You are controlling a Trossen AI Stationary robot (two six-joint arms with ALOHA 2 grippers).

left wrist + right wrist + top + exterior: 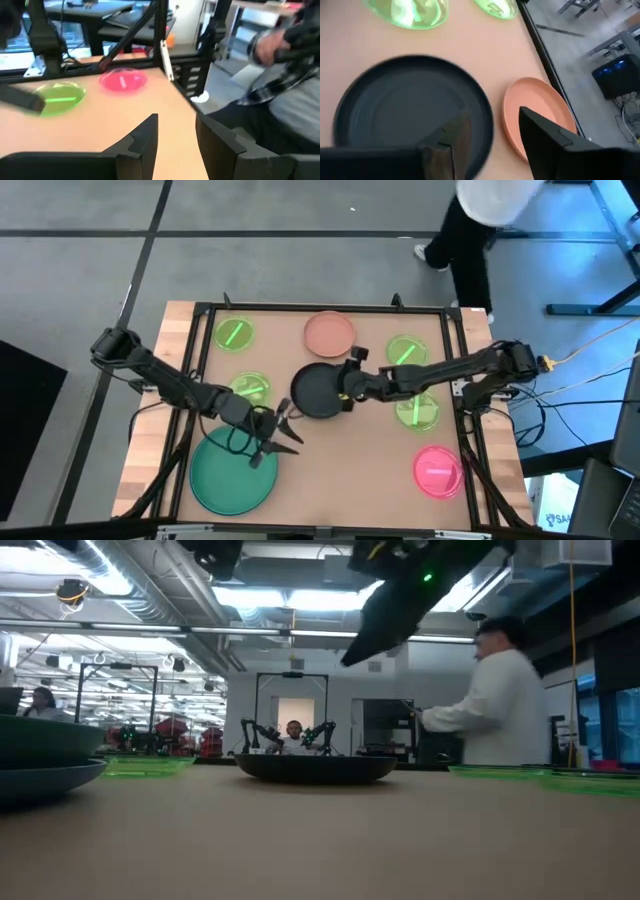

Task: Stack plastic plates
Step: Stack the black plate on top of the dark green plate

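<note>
The black plate [318, 390] [405, 107] lies flat mid-table, with the peach plate [330, 333] [532, 117] just beyond it. My right gripper [347, 394] [492, 137] hovers open over the black plate's right rim and touches nothing; in the low view it hangs well above the plate [315, 768]. The large teal plate [235, 470] sits at the near left, on top of another plate [45, 780]. My left gripper [288, 434] [175, 142] is open and empty beside the teal plate's right rim. Several green plates [233, 333] [250, 388] [405, 352] [418, 410] and one pink plate [437, 470] [122, 81] lie flat on the table.
A black frame rail [320, 308] borders the table's far and side edges. A person [480, 220] [500, 700] stands beyond the far right corner. Bare tabletop [350, 470] lies between the teal and pink plates.
</note>
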